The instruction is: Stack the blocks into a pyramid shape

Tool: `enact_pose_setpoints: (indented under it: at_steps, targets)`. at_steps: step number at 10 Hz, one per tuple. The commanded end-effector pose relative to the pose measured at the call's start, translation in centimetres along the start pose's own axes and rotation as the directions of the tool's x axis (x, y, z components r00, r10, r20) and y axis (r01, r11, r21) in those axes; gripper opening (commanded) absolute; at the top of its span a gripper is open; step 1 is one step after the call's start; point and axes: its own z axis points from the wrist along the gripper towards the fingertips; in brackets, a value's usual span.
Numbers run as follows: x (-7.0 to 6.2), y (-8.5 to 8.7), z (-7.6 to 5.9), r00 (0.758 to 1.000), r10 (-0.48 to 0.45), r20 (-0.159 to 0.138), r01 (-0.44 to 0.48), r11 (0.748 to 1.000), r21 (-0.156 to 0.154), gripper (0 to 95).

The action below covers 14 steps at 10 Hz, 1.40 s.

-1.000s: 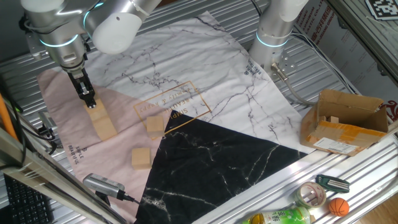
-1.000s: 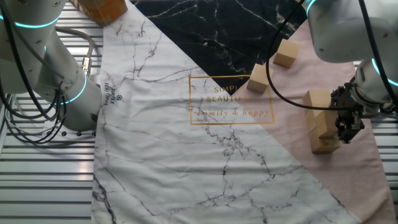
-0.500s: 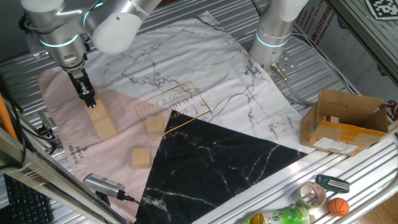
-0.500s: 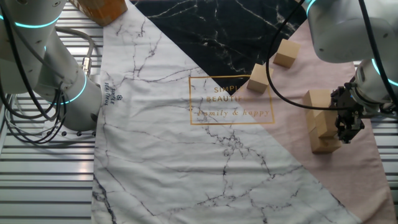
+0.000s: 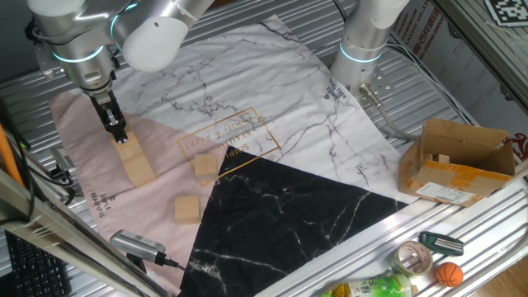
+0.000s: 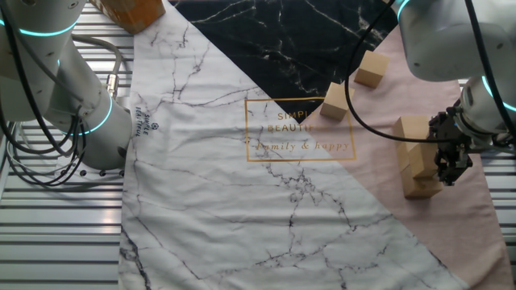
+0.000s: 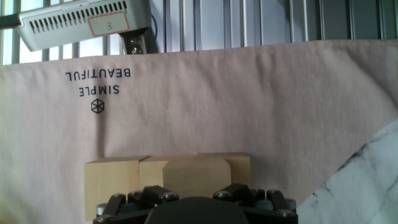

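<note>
Three tan wooden blocks [image 5: 136,161] lie in a touching row on the pink part of the cloth. They also show in the other fixed view [image 6: 419,181] and at the bottom of the hand view [image 7: 112,180]. My gripper [image 5: 121,136] stands straight down over the far end of this row, also seen in the other fixed view [image 6: 448,171]. It looks shut on a fourth block [image 7: 183,177] resting on the row. The fingertips are hidden in the hand view. Two loose blocks [image 5: 205,167] [image 5: 187,209] lie apart near the black part of the cloth.
A grey device with a cable [image 5: 136,245] lies by the cloth's near edge. A second robot arm's base [image 5: 363,41] stands at the far side. A brown cardboard box [image 5: 458,161] sits to the right, with tape, a bottle and a small ball [image 5: 448,274] near it.
</note>
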Motion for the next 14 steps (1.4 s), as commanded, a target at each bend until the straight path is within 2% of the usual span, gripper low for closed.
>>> enact_pose_setpoints:
  at_steps: [1, 7, 8, 9, 10, 14]
  targets:
    - [0.0, 0.0, 0.0, 1.0, 0.0, 0.0, 0.0, 1.0, 0.0, 76.0]
    - [0.0, 0.0, 0.0, 1.0, 0.0, 0.0, 0.0, 1.0, 0.0, 76.0]
    - [-0.3, -0.2, -1.4, 1.0, -0.023, -0.001, 0.023, 1.0, 0.006, 76.0]
    - [-0.3, -0.2, -1.5, 1.0, -0.024, -0.001, 0.024, 1.0, 0.006, 95.0]
    - [-0.3, -0.2, -1.6, 1.0, -0.025, -0.002, 0.025, 1.0, 0.006, 95.0]
    - [-0.6, 0.4, -3.6, 1.0, -0.027, -0.009, 0.027, 1.0, 0.015, 95.0]
